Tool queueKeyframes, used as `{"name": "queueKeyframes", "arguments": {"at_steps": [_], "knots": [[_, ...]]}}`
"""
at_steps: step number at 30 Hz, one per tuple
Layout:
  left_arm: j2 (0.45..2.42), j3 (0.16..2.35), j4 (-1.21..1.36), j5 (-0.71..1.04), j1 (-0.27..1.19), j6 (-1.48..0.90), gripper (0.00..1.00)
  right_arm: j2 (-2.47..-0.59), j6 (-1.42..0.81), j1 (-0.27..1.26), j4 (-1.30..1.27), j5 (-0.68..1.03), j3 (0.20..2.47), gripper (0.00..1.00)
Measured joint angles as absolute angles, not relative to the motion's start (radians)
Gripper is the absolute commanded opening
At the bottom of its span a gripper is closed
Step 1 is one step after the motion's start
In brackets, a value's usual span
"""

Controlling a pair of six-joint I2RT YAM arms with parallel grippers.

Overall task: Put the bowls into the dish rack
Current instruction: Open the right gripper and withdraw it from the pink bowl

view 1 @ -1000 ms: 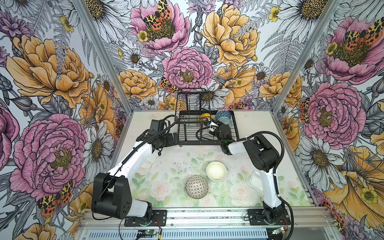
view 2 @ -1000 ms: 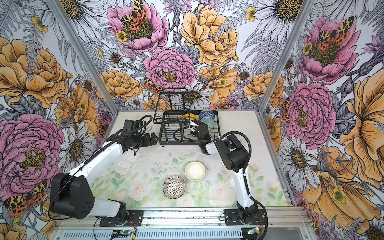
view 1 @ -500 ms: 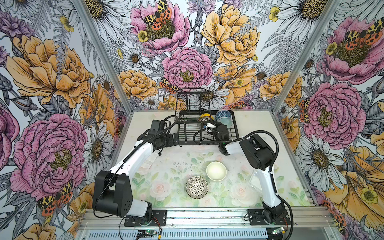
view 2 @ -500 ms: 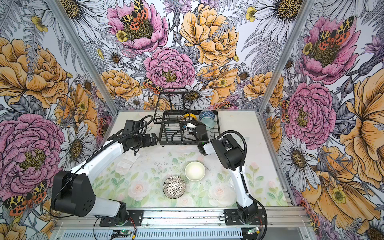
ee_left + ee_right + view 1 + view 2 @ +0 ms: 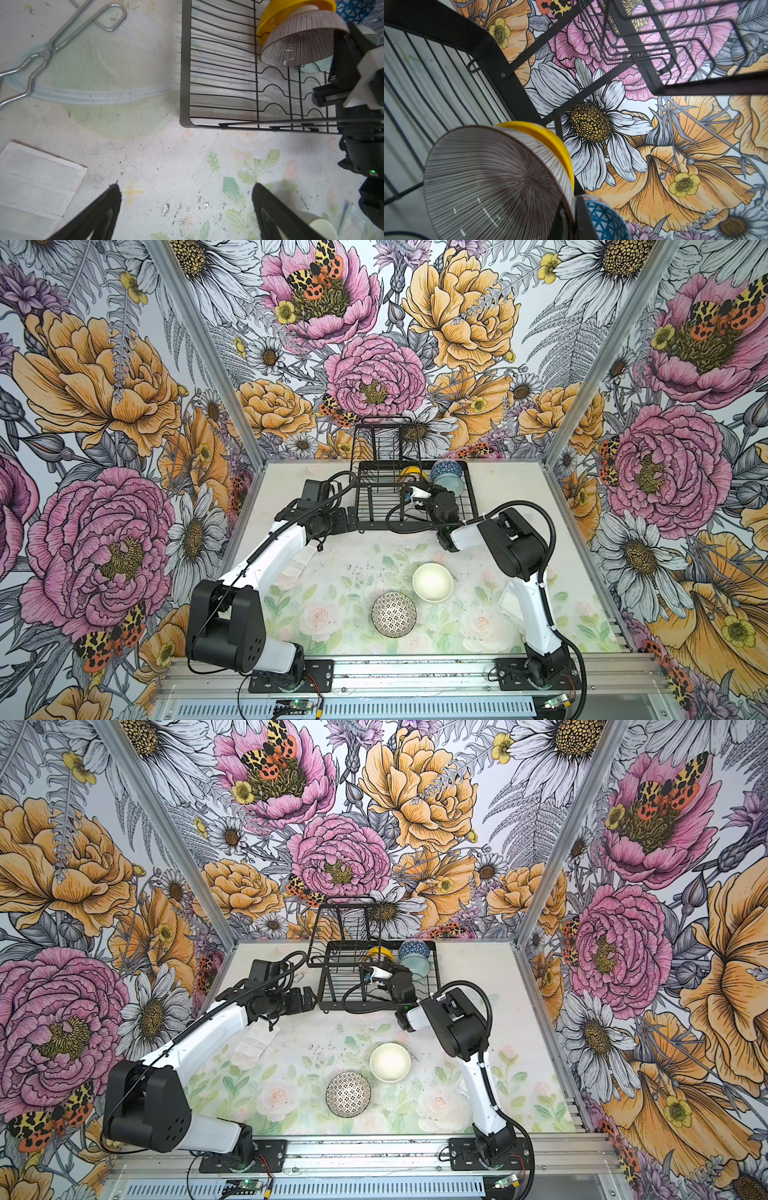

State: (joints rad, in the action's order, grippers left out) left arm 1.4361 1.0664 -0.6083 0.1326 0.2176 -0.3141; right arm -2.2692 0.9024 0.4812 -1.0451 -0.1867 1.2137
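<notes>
The right gripper (image 5: 572, 209) is pressed together on the rim of the striped bowl (image 5: 492, 182), pinching it so that it hangs tilted with its mouth turned sideways. It is held inside the rack (image 5: 185, 62), over the right half of the base tray. The yellow bowl (image 5: 550, 135) stands on edge right behind it, toward the rack's far side; whether the two touch I cannot tell. The blue bowl (image 5: 446, 470) is in the rack's far right corner, with the teal bowl (image 5: 454, 486) against its near side. How those two rest on each other is not clear

The left gripper (image 5: 186, 187) is spread wide and empty. It hangs over the surface (image 5: 166, 158), just off the rack's near left corner, with the fingertips clear of the frame. Metal tongs (image 5: 52, 47) lie flat on the surface left of the rack. A folded white paper (image 5: 31, 187) lies farther out, off the same near left corner

The cream bowl (image 5: 432, 581) and the black-and-white bowl (image 5: 393, 614) stand upright on the surface, well in front of the rack. They are just beside each other but apart, the cream one nearer the rack
</notes>
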Motion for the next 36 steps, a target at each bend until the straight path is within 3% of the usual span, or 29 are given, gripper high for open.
{"name": "queueKeyframes", "arguments": {"at_steps": [11,19,29,36], "knots": [[1.436,1.066,-0.608,0.133,0.217,-0.314,0.99,-2.240,0.841,0.481,-1.018,-0.152,1.172,0.00],[1.436,1.066,-0.608,0.133,0.217,-0.314,0.99,-2.231,0.809,0.480,-1.003,-0.149,1.158,0.17],[1.433,1.060,-0.606,0.133,0.217,-0.314,0.99,-2.208,0.791,0.480,-1.004,-0.144,1.149,0.49],[1.423,1.052,-0.608,0.133,0.218,-0.314,0.99,-2.175,0.773,0.476,-1.003,-0.144,1.123,0.83]]}}
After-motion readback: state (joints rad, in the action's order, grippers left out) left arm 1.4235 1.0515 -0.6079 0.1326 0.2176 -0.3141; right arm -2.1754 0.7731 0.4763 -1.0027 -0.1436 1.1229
